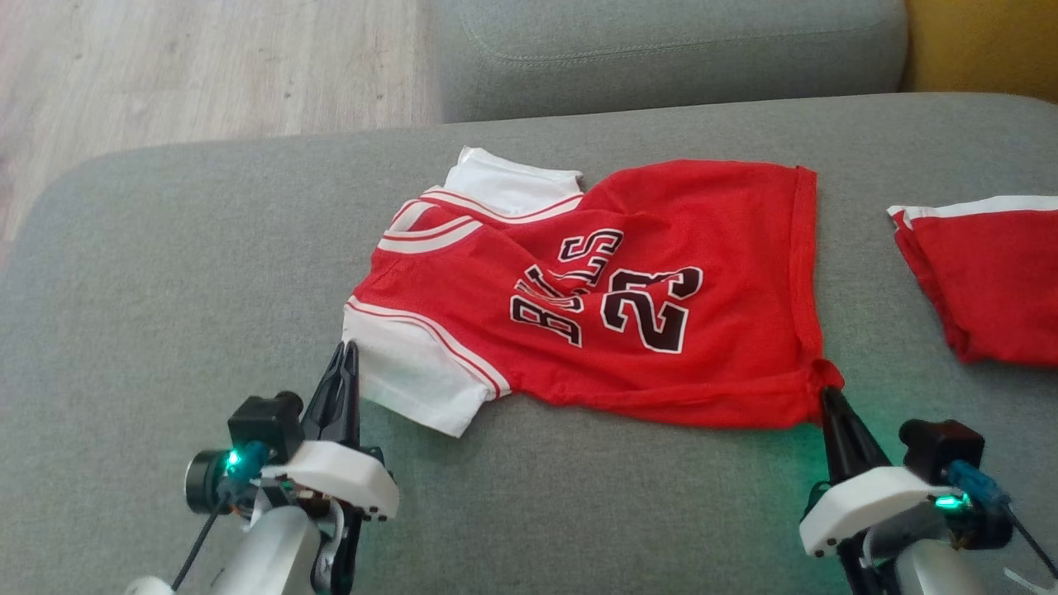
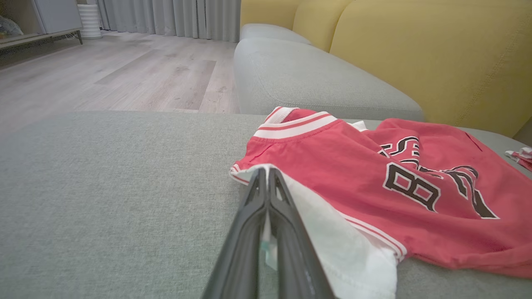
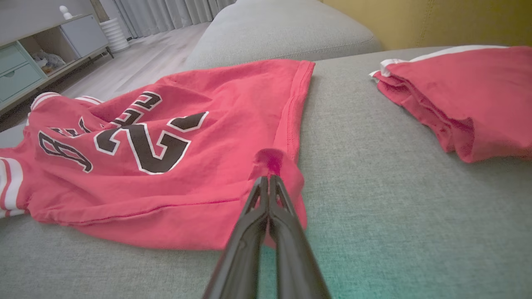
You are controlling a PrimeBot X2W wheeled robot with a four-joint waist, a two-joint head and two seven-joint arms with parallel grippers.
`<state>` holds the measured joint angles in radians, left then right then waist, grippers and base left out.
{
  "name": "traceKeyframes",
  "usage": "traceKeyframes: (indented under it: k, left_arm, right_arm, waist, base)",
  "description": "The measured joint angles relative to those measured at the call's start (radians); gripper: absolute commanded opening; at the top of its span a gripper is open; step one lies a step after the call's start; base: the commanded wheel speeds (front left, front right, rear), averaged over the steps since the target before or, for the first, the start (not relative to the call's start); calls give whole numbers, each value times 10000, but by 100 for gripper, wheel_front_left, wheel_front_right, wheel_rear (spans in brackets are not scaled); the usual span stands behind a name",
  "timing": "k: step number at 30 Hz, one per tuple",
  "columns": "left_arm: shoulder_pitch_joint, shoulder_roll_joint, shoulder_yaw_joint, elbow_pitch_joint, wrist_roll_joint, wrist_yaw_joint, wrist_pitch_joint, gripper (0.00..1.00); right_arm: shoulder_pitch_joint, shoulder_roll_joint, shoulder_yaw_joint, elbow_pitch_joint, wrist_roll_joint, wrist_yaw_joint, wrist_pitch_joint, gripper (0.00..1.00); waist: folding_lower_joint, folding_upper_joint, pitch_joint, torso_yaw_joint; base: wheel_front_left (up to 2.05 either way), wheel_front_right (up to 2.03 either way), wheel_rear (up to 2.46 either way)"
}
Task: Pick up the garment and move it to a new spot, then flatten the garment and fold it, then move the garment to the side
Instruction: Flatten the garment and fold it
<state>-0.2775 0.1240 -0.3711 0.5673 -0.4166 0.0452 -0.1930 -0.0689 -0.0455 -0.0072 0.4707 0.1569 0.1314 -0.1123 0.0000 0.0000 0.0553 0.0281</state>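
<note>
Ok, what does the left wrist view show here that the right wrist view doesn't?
Left wrist view: the left gripper shut on the Bulls jersey's white sleeve.
Right wrist view: the right gripper shut on the jersey's red hem corner, the full 23, and teal drawers.
Shared: the jersey, the grey sofa cushion, the second red garment and the wood floor.

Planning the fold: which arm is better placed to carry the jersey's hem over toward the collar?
Right. Its jaws are shut on the near hem corner of the jersey, fabric bunched at the tips. The left jaws pinch the white sleeve at the collar end, likely better as an anchor.
</note>
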Motion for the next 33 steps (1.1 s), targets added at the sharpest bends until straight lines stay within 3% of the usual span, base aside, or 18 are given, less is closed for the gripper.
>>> traceKeyframes:
  k: [23, 25, 26, 31, 32, 33]
  left_arm:
    - [184, 25, 23, -265, -249, 165, -286, 0]
    - [191, 25, 19, -267, -259, 165, -288, 0]
    - [198, 27, 19, -268, -261, 165, -288, 0]
    - [290, 25, -46, -284, -270, 165, -280, 0]
    - [340, 25, -67, -284, -276, 167, -267, 21]
    - [402, 25, -94, -282, -320, 178, -226, 67]
  right_arm:
    - [948, 6, -430, -1666, 17, 0, 69, 0]
    - [993, 10, -479, -1668, 15, 0, 75, 54]
    - [1026, 12, -546, -1668, 13, 0, 84, 98]
    - [1071, 12, -844, -1693, 2, 0, 59, 100]
    - [1071, 12, -857, -1724, 4, 0, 40, 100]
    - [1070, 12, -872, -1751, 4, 0, -67, 100]
  waist:
    - [0, 0, -279, -57]
    - [0, 0, -310, -31]
    - [0, 0, -322, -20]
    - [0, 0, -335, 34]
    - [0, 0, -332, 48]
    - [0, 0, -326, 67]
  base:
    - [0, 0, 0]
    - [0, 0, 0]
    - [0, 0, 0]
    - [0, 0, 0]
    - [0, 0, 0]
    - [0, 0, 0]
